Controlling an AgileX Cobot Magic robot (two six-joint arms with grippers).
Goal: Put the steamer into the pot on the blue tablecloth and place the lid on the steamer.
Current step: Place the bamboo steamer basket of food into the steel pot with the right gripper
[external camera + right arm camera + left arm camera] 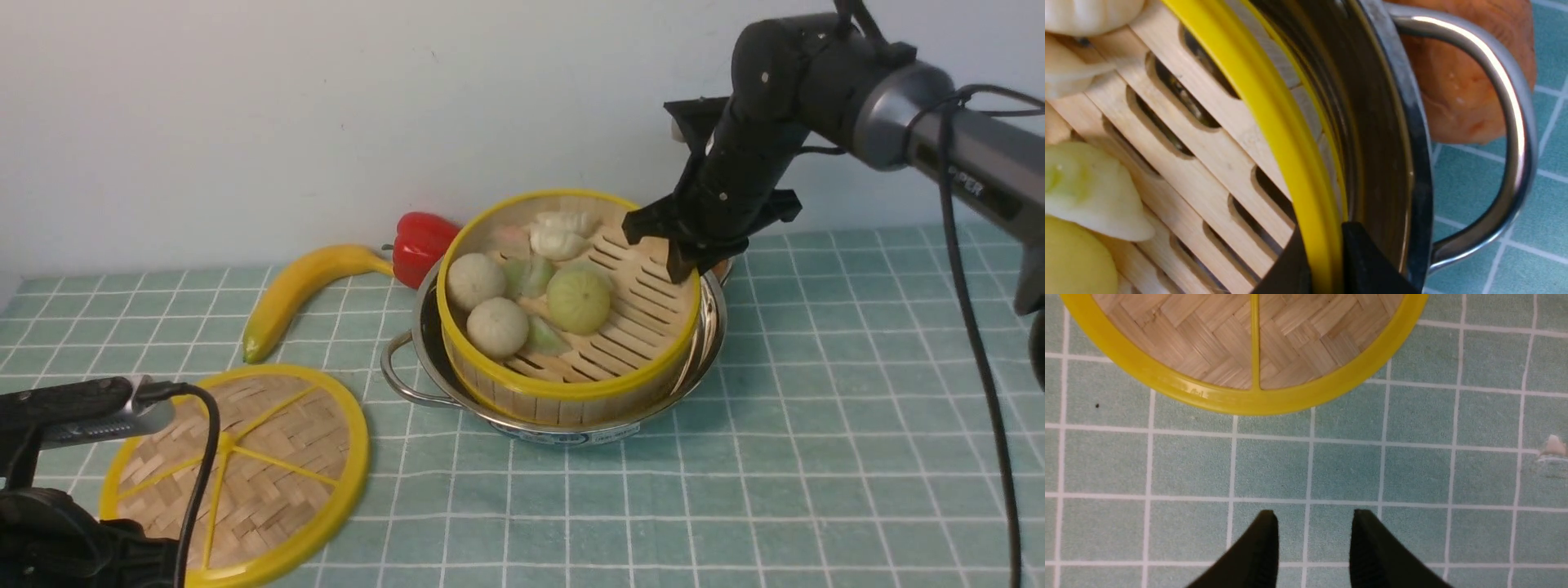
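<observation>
Bamboo slatted steamer basket with yellow rim (637, 318) rests inside the shiny steel pot (710, 327) on the blue checked tablecloth (816, 408), and looks tilted. Our right pincer (1323, 245) clamps its rim; we should settle it level before letting go. Our left pincer (1312, 522) hangs with its jaws apart, near the flat woven lid (1216, 339).

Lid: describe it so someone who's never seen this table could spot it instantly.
Find the pot in the middle of the blue tablecloth. The lid lies flat, nearer and left of it. Unlike the deep, food-filled steamer, it's a flat woven disc with yellow spokes.
</observation>
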